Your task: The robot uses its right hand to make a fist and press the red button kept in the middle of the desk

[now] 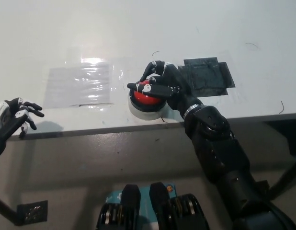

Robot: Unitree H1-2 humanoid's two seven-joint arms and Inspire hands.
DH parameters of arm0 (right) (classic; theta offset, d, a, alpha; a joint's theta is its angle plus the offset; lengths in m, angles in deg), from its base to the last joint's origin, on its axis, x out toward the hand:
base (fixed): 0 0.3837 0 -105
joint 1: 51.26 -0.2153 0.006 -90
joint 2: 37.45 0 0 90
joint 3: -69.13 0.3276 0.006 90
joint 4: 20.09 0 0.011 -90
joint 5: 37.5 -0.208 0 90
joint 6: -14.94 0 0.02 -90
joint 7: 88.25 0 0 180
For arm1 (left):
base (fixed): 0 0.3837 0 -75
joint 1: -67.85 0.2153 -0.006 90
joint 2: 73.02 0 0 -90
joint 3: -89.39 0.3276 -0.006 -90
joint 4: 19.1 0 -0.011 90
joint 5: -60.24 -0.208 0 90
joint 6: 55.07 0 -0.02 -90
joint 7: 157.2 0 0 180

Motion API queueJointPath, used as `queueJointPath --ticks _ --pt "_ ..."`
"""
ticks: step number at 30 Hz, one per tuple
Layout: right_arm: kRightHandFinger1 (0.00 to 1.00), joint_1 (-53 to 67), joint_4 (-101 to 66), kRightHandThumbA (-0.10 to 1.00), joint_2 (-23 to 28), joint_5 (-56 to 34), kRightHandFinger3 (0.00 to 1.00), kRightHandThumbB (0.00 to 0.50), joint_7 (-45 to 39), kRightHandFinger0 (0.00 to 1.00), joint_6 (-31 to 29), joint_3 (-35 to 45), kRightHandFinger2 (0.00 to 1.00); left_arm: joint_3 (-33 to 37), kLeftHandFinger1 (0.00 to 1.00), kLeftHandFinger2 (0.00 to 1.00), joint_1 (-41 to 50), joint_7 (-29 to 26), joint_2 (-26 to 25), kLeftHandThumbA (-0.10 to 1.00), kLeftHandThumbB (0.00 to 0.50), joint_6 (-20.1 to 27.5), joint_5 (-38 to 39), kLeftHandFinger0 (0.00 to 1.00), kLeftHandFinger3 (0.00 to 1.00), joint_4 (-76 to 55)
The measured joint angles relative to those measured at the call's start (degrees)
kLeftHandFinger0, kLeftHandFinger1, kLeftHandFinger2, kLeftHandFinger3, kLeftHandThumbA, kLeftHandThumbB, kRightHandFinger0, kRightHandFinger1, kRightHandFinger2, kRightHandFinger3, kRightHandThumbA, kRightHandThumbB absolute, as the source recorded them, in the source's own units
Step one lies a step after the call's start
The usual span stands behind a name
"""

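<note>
The red button (pixel 144 97) sat in its white round base near the front edge of the white surface (pixel 52 33), roughly mid-width. Your right hand (pixel 160 86) lay directly on top of the button, covering its rear and right portion; only the front-left part of the red dome stayed visible. That hand was clenched into a fist with nothing held inside it, its fingers curled under and one digit projecting leftward across the button's top. The black forearm ran from the button down and to the right, crossing the surface's front edge.

Just right of the button, behind the wrist, a dark square patch (pixel 208 76) lay flat on the surface. To the button's left, a clear plastic sheet (pixel 80 85) was taped flat, catching a bright glare along its upper edge.

Your left hand (pixel 16 119) rested well to the left of the button, at the surface's front edge and partly off it. Its fingers were loosely spread and it held nothing.
</note>
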Motion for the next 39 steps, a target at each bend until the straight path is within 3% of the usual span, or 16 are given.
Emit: queueJointPath --ticks 4,9,23,26,28,30,33,34,37,39 --pt "0.0 0.3 0.0 1.0 -0.1 0.0 0.28 0.398 0.0 0.0 0.1 0.3 0.27 0.0 0.33 0.47 -0.5 0.2 -0.2 0.55 0.0 -0.1 -0.1 0.2 0.6 0.0" --pt "0.0 0.6 -0.2 1.0 -0.1 0.0 0.36 0.389 0.2 0.0 0.1 0.3 0.28 0.0 0.27 0.42 -0.5 0.2 -0.3 0.51 0.0 -0.6 -0.2 0.1 0.58 0.0" --pt "0.0 0.6 -0.1 1.0 0.0 0.1 0.32 0.444 0.2 0.0 0.1 0.1 0.26 -0.2 0.3 0.42 -0.3 0.3 -0.3 0.52 0.0 -0.8 -0.2 0.14 0.57 -0.1" --pt "0.0 0.5 -0.1 1.0 0.0 0.1 0.36 0.389 0.2 0.0 0.1 0.0 0.3 -0.3 0.29 0.41 -0.1 0.3 -0.3 0.52 0.0 -0.9 -0.2 0.15 0.56 -0.1" --pt "0.0 0.4 -0.1 1.0 0.1 0.1 0.35 0.404 0.1 0.0 0.1 0.0 0.31 -0.3 0.29 0.42 0.2 0.3 -0.3 0.53 0.0 -0.9 -0.2 0.15 0.56 0.0" --pt "0.0 0.2 -0.3 1.0 0.1 0.1 0.28 0.396 0.0 0.0 0.5 0.0 0.3 -0.3 0.28 0.41 0.4 0.3 -0.3 0.53 0.0 -0.9 -0.2 0.13 0.56 0.0" --pt "0.0 -0.6 -1.2 1.0 0.3 0.0 0.28 0.422 -0.2 0.0 1.8 0.2 0.31 -0.3 0.29 0.43 1.0 0.2 -0.3 0.53 0.0 -0.9 -0.2 0.14 0.57 -0.2" --pt "0.0 -1.1 -1.6 1.0 0.5 -0.1 0.27 0.407 -0.3 0.0 2.6 0.4 0.31 -0.3 0.28 0.42 1.2 0.2 -0.3 0.53 0.0 -0.9 -0.2 0.12 0.57 -0.3" --pt "0.05 -2.5 -3.7 1.0 1.1 -0.3 0.31 0.466 -0.3 0.0 4.8 1.2 0.36 -0.3 0.28 0.43 1.7 0.2 -0.3 0.53 0.0 -0.9 -0.2 0.14 0.57 -0.4" --pt "0.04 -4.2 -6.9 1.0 2.0 -0.4 0.31 0.479 -0.2 0.0 6.7 1.8 0.36 -0.3 0.28 0.45 2.0 0.2 -0.3 0.54 0.0 -0.9 -0.2 0.15 0.58 -0.4"
